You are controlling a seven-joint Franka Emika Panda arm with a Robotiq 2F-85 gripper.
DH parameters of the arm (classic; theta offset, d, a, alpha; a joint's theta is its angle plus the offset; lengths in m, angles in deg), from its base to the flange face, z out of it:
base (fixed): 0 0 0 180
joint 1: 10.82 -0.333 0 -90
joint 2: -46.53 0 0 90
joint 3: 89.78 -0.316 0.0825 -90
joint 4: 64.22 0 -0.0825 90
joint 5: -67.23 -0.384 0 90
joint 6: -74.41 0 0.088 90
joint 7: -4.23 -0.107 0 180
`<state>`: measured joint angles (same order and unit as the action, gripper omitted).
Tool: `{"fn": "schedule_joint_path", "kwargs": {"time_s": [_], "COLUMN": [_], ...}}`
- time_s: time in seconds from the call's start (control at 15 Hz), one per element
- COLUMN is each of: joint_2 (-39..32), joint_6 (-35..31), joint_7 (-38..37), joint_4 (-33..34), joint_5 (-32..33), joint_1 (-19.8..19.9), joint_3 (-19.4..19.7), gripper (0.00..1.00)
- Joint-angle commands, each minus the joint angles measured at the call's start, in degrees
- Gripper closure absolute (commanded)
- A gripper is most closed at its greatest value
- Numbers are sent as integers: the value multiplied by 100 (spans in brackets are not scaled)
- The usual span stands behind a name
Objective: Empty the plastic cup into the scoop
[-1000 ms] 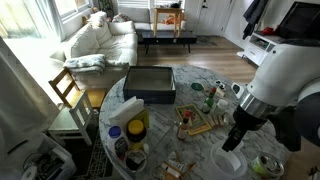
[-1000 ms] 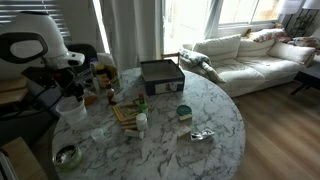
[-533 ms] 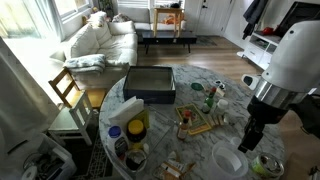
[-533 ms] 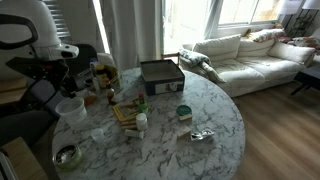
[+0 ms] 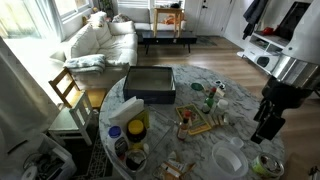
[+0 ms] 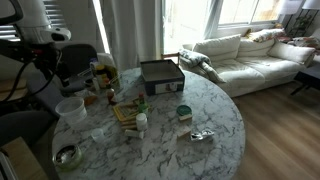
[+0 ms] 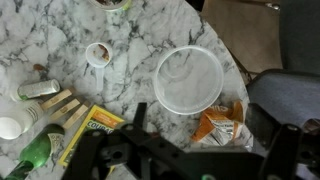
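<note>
The marble table (image 7: 70,25) was crowded; the gripper (image 5: 263,128), wide open and empty, was well clear above the orange packet (image 7: 220,120) beside the cup (image 7: 188,80).

Place: a home, a living room with an eating corner.
Landmark: a round marble table (image 6: 205,105), crowded with household clutter such as a green bottle (image 5: 209,98), cups and food packets.
Seating: a white sofa (image 6: 250,55) with cushions stands well beyond the table, and a wooden chair (image 5: 68,90) stands just beside the table's rim.
Other furniture: a low dark side table (image 5: 165,37) stands beyond the table, near the sofa.
Floor: wood planks (image 6: 285,130) run between the table and the sofa.
Light: daylight comes through large windows (image 6: 190,20) behind the sofa, and long curtains (image 6: 125,30) hang behind the table.
</note>
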<state>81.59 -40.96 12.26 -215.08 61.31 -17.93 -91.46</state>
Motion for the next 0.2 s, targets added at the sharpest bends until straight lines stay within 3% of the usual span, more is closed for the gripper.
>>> {"fn": "schedule_joint_path", "kwargs": {"time_s": [0.0,0.13], "joint_2": [66,169], "joint_6": [41,59], "joint_7": [-32,-74], "joint_4": [61,102], "joint_5": [38,64], "joint_1": [3,8], "joint_3": [-14,-47], "gripper": [0,0]}}
